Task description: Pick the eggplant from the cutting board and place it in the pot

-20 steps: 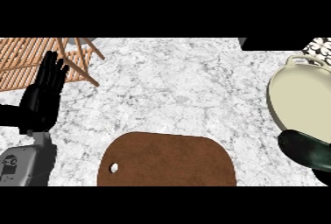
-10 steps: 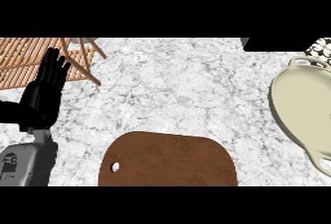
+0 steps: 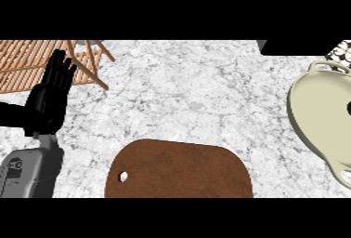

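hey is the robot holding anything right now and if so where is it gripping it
Nothing is visibly held. The left robot hand rests open, fingers up, at the view's left. The right hand is out of view.

You're looking at a grey-white marble counter (image 3: 185,93). A brown cutting board (image 3: 179,169) is lying at its near edge, hole at the left. A cream pot (image 3: 319,118) is sitting at the right edge. A wooden slatted rack (image 3: 41,60) is occupying the far-left corner.
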